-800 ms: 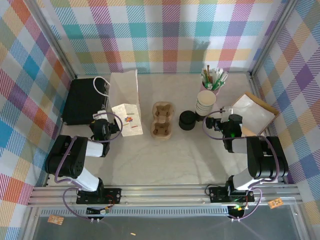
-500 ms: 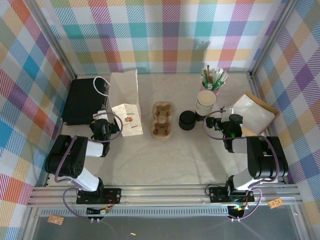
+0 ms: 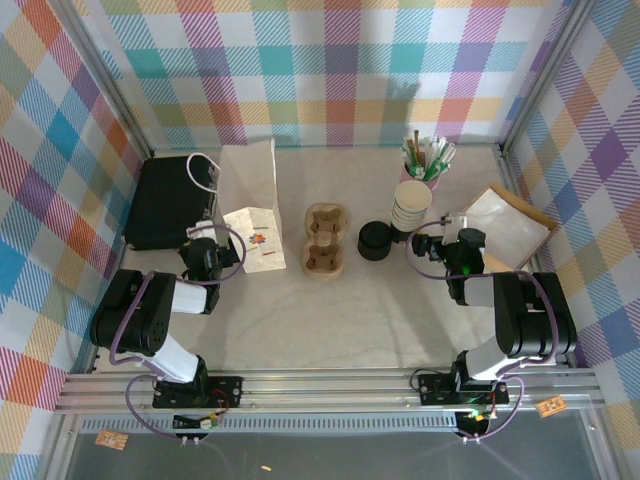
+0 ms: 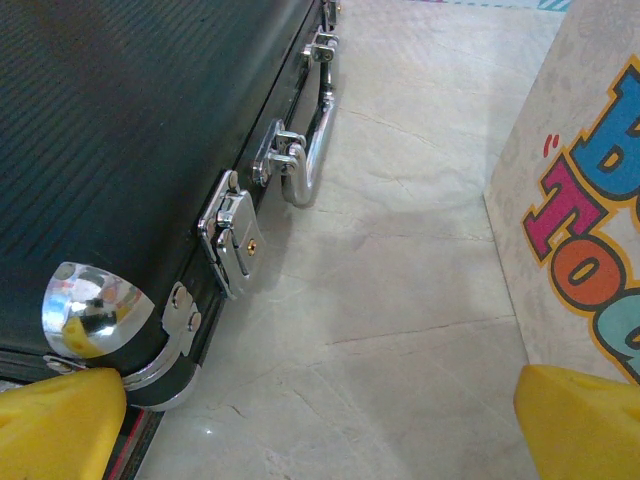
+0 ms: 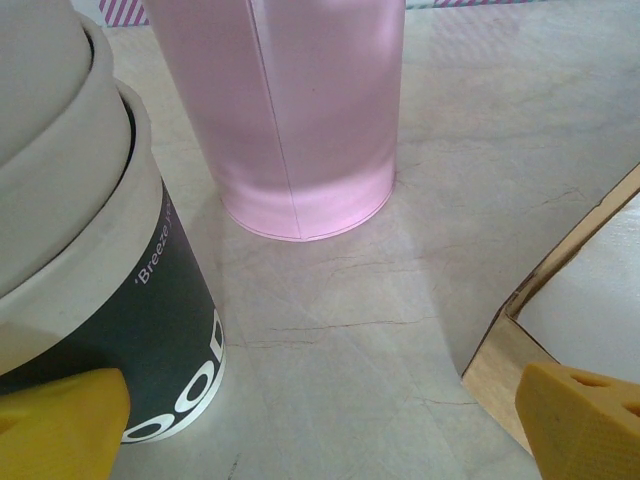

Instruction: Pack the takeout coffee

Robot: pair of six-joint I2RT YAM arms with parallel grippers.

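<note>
Both arms sit low at the near side, and the layout explains it: the cup carrier [image 3: 325, 240] is dead centre, where either arm can get to it, and everything else fans out from there. Just right of the carrier is a short black-topped round thing, which I take to be a stack of cup lids, though from overhead I cannot tell whether a cup stands under them. Nothing is touching it. Further right of the carrier is the stack of white cups [image 3: 410, 208], and beyond it, up and to the right, a pink tumbler [image 3: 425, 165] holding what look like straws. The right gripper [image 3: 438, 243] lies right of the carrier, past the cup stack. Its jaws are wide apart, with a yellow fingertip [image 5: 60, 420] at each edge of the wrist view, the stack hard on its left and the tumbler ahead. I read that as a ready stance, not a grasp. Left of the carrier is the printed paper bag [image 3: 255, 240], presumably where the order ends up, and left of that a black case [image 3: 168, 200]. The left gripper [image 3: 205, 255] rests in the lane between case and bag, jaws likewise spread and holding nothing. By my reading, packing is not yet under way.
</note>
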